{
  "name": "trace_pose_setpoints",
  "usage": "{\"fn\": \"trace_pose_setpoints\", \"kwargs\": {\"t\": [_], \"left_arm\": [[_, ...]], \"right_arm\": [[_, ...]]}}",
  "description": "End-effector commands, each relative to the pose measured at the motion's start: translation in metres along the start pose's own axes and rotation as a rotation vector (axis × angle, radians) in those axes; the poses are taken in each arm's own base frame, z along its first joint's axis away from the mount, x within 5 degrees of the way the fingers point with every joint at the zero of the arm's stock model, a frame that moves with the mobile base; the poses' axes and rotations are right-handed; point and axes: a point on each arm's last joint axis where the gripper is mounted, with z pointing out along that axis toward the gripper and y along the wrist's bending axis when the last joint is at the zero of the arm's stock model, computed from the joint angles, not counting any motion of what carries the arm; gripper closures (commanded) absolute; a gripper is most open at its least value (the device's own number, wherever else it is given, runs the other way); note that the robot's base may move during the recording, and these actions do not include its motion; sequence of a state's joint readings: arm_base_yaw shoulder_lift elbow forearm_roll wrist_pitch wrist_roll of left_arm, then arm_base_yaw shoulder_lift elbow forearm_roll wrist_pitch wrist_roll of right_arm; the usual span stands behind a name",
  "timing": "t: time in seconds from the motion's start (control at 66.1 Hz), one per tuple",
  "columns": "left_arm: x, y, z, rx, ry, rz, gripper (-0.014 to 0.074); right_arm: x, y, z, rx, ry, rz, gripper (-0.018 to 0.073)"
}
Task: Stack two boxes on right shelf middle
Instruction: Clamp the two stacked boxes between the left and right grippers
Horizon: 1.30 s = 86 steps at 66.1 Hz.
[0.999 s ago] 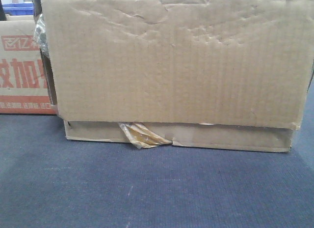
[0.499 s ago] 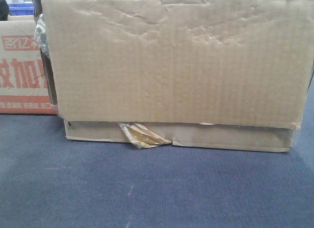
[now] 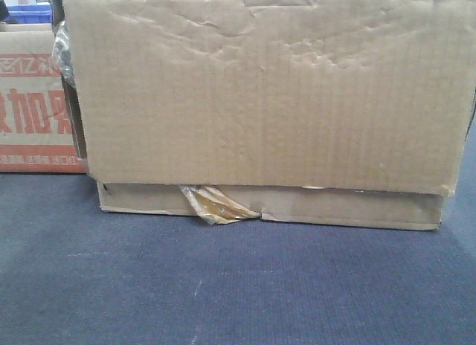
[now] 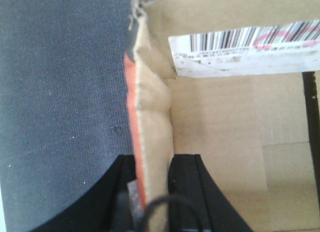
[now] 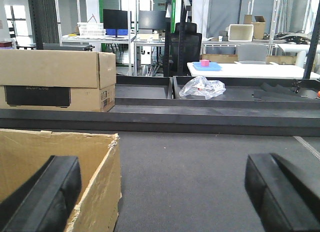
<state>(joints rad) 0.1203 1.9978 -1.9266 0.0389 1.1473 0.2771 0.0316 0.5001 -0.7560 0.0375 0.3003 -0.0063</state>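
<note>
One large brown box (image 3: 260,92) with a dented face fills the front view, standing on a thin lower strip (image 3: 349,209) where yellowish tape (image 3: 216,205) curls off. Behind it at the left stands a second box (image 3: 30,107) with red print. My left gripper (image 4: 154,164) is shut on a cardboard box wall (image 4: 152,112) with an orange-red outer face; the box's inside and a barcode label (image 4: 245,52) show beside it. My right gripper (image 5: 162,182) is open wide astride a brown box's wall (image 5: 100,177), one finger (image 5: 50,192) inside it. The shelf is in view.
Dark blue-grey carpet (image 3: 238,285) lies under the boxes. In the right wrist view, beyond the carpet, run black trays (image 5: 145,92) holding a clear plastic bag (image 5: 202,87), with a brown carton (image 5: 55,79) at the left and desks and an office chair (image 5: 182,47) behind.
The red-printed box at the left has shifted slightly to the left. The large brown box has not moved.
</note>
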Motion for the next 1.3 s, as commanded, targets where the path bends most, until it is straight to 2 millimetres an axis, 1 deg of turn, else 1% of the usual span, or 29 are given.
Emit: {"fn": "trace_pose_setpoints", "kwargs": {"t": [0.0, 0.076, 0.182, 0.197, 0.287, 0.363, 0.409, 0.469, 0.575, 0.605, 0.651, 0.741, 0.862, 0.893, 0.999, 1.135, 1.286], "left_arm": [[0.001, 0.009, -0.027, -0.064, -0.040, 0.002, 0.0707], [0.002, 0.012, -0.047, -0.093, -0.088, -0.022, 0.0707], [0.004, 0.014, -0.086, -0.136, -0.173, -0.049, 0.0707], [0.005, 0.015, -0.095, -0.141, -0.193, -0.055, 0.0707], [0.008, 0.015, -0.132, -0.163, -0.279, -0.105, 0.0707], [0.014, 0.014, -0.173, -0.177, -0.381, -0.151, 0.0707], [0.017, 0.012, -0.190, -0.171, -0.428, -0.166, 0.0707], [0.023, 0.008, -0.216, -0.150, -0.500, -0.181, 0.0707], [0.032, 0.000, -0.253, -0.089, -0.613, -0.228, 0.0707], [0.034, -0.005, -0.264, -0.036, -0.659, -0.247, 0.0707], [0.036, -0.011, -0.277, 0.024, -0.714, -0.254, 0.0707], [0.038, -0.027, -0.294, 0.178, -0.795, -0.260, 0.0707], [0.034, -0.054, -0.301, 0.309, -0.818, -0.212, 0.0707], [0.033, -0.066, -0.303, 0.343, -0.817, -0.181, 0.0707], [0.025, -0.097, -0.299, 0.405, -0.804, -0.098, 0.0707], [0.013, -0.136, -0.282, 0.420, -0.746, -0.028, 0.0707], [-0.003, -0.177, -0.252, 0.402, -0.674, 0.036, 0.0707]], "right_arm": [[-0.002, 0.000, 0.001, 0.001, -0.012, -0.010, -0.0010], [-0.002, 0.000, 0.001, 0.001, -0.012, -0.010, -0.0010], [-0.002, 0.000, 0.001, 0.001, -0.012, -0.010, -0.0010], [-0.002, 0.000, 0.001, 0.001, -0.012, -0.010, -0.0010], [-0.002, 0.000, 0.001, 0.001, -0.012, -0.010, -0.0010], [-0.002, 0.000, 0.001, 0.001, -0.012, -0.010, -0.0010], [-0.002, 0.000, 0.001, 0.001, -0.012, -0.010, -0.0010], [-0.002, 0.000, 0.001, 0.001, -0.012, -0.010, -0.0010], [-0.002, 0.000, 0.001, 0.001, -0.012, -0.010, -0.0010], [-0.002, 0.000, 0.001, 0.001, -0.012, -0.010, -0.0010], [-0.002, 0.000, 0.001, 0.001, -0.012, -0.010, -0.0010], [-0.002, 0.000, 0.001, 0.001, -0.012, -0.010, -0.0010], [-0.002, 0.000, 0.001, 0.001, -0.012, -0.010, -0.0010], [-0.002, 0.000, 0.001, 0.001, -0.012, -0.010, -0.0010], [-0.002, 0.000, 0.001, 0.001, -0.012, -0.010, -0.0010], [-0.002, 0.000, 0.001, 0.001, -0.012, -0.010, -0.0010], [-0.002, 0.000, 0.001, 0.001, -0.010, -0.010, -0.0010]]}}
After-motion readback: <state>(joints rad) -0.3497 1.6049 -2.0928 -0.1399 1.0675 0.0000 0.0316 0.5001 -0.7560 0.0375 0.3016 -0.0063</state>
